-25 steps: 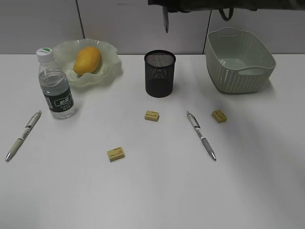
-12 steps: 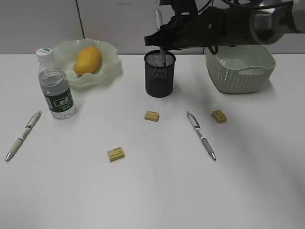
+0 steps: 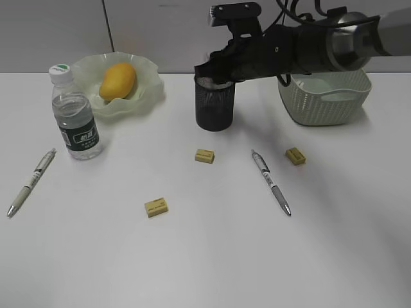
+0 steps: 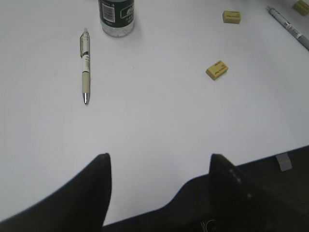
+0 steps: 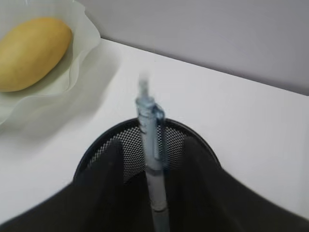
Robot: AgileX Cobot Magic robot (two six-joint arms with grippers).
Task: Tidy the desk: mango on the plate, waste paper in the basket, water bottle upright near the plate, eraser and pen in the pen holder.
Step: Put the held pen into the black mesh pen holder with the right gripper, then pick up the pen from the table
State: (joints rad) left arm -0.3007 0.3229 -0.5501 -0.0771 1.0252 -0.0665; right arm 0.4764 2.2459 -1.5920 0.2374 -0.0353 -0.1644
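Pen-drop at the pen holder (image 3: 215, 110): hovering the right gripper (image 5: 152, 144) just above the black mesh rim, jaws standing apart on either side of the upright pen (image 5: 154, 164) and, judging by the wrist view, touching it on neither side. Resting the pen's lower end inside the cup, with the clip end blurring above the rim.

Risking several slips from here: snagging the clip on a finger when lifting away and dragging the pen back out; nudging the light mesh cup with those low-hanging fingers and tipping it, pen and all, onto the desk (image 3: 205, 263); brushing the basket (image 3: 321, 102), sitting close under the outstretched arm, when pulling back.

Waiting over the near edge of the desk: the left gripper (image 4: 157, 162), jaws wide apart and clamping nothing.

Leaving much to collect, and more chances to fumble: the left pen (image 3: 31, 182) and the right pen (image 3: 271, 182), both lying flat and liable to roll under a shallow pinch; the middle eraser (image 3: 205, 155), the right eraser (image 3: 296, 156) and the near eraser (image 3: 157, 206), all small and easy to skid aside.

Needing no further attention, by the look of it: the mango (image 3: 118, 80) lying on the plate (image 3: 151, 82), the water bottle (image 3: 74, 122) standing upright just beside it. Showing no waste paper in any view; not possible to tell whether the basket is hiding it.
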